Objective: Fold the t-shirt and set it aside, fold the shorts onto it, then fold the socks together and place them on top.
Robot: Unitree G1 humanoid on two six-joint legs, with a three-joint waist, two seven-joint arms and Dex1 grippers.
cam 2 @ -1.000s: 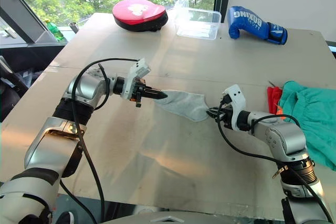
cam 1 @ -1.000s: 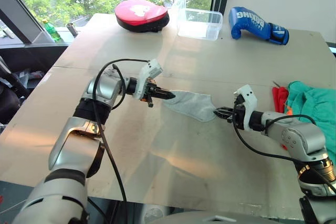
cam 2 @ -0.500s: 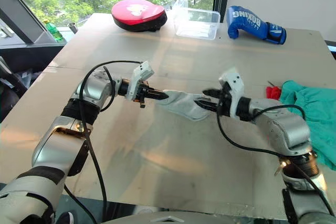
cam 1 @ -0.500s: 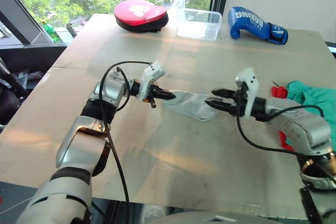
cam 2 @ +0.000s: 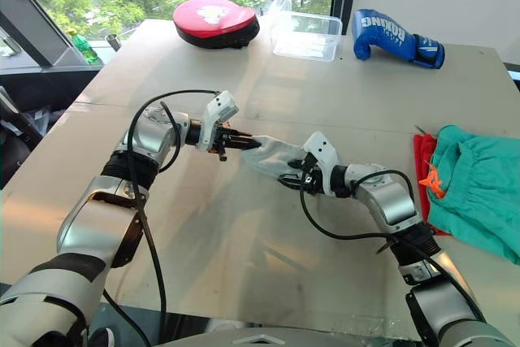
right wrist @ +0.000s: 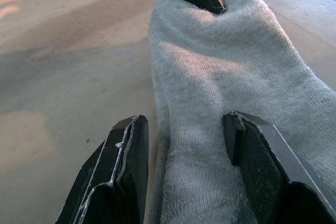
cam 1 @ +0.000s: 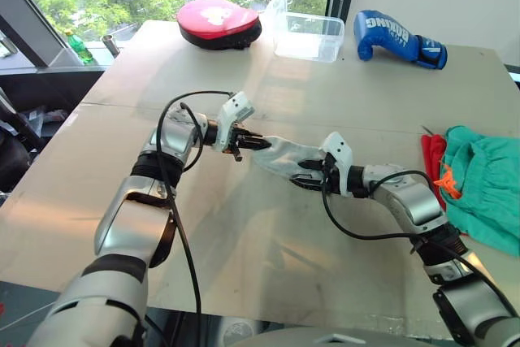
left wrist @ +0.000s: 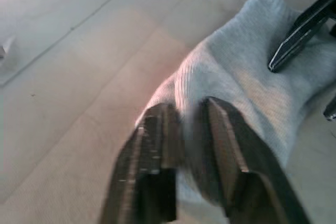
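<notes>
The socks (cam 1: pixel 286 157), soft light grey knit, lie flat mid-table, well left of the shorts (cam 1: pixel 481 182). Left gripper (left wrist: pixel 184 129) pinches one end; right gripper (right wrist: pixel 184 145) straddles them, fingers spread.

Socks (right wrist: pixel 220 93): soft ribbed knit cloth, matt grey. Table (cam 1: pixel 244 249): smooth, faintly sheened board. Right gripper (right wrist: pixel 191 171) fingers: hard glossy black.

the two head views looked forward and down from above the table (cam 1: pixel 268 266), offset slightly sideways and sharing nearly the whole scene. each wrist view sat very close, facing along its own fingers at the socks (left wrist: pixel 236 82), the patch all four views shared.
</notes>
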